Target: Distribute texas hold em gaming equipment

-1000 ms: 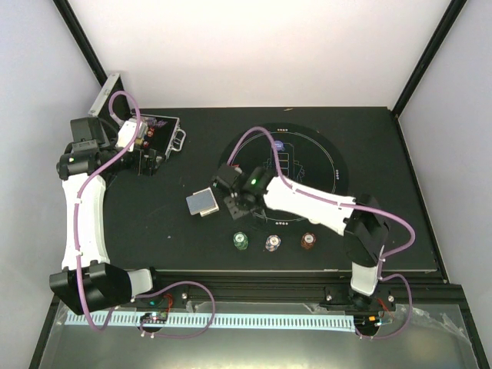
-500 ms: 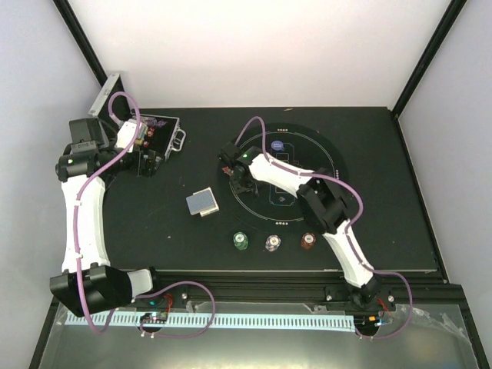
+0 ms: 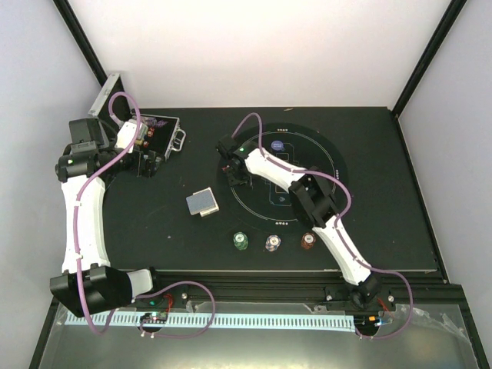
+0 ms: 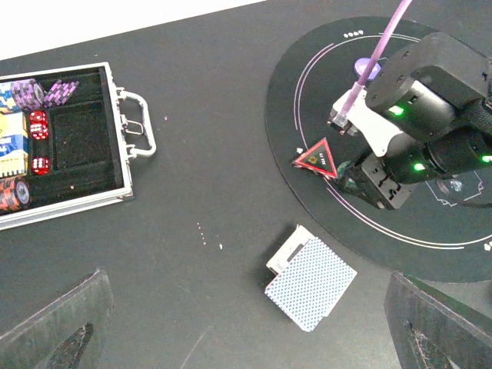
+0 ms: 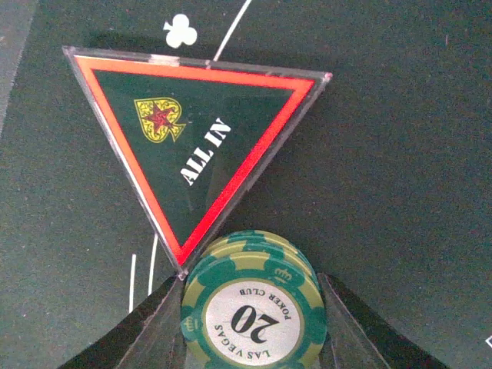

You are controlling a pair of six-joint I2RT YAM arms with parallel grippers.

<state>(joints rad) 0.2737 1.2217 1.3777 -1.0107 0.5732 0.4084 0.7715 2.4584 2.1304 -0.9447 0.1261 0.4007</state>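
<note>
The right gripper (image 3: 236, 175) has swung from the middle of the frame, beside the small deck of playing cards with grey-blue backs (image 3: 201, 203), up to the left rim of the black round playing mat with white lines (image 3: 327, 157). Its elbow has folded in over the mat. The deck and the three loose chips along the lower edge have not moved: the green round poker chip (image 3: 241, 241), the white one (image 3: 273, 243) and the brown-red one (image 3: 308, 240).

In the wrist view its jaws pinch a short stack of green poker chips marked 20 (image 5: 252, 307). The stack sits at the bottom centre, touching the lower tip of the clear triangular "ALL IN" plaque with a red border (image 5: 192, 138). Whether the stack already rests on the mat or hangs just above it is hard to tell. It looks like a delivery to this seat, with letting go as the likely next step.

The left gripper (image 3: 147, 163) is spread wide and holds nothing, poised by the silver metal hinged case (image 4: 123, 154) at upper left. The case lies open and holds purple chips (image 4: 34, 92), red dice (image 4: 38, 123) and a brown-red chip (image 4: 11, 194). Its right-hand compartment looks bare.
</note>
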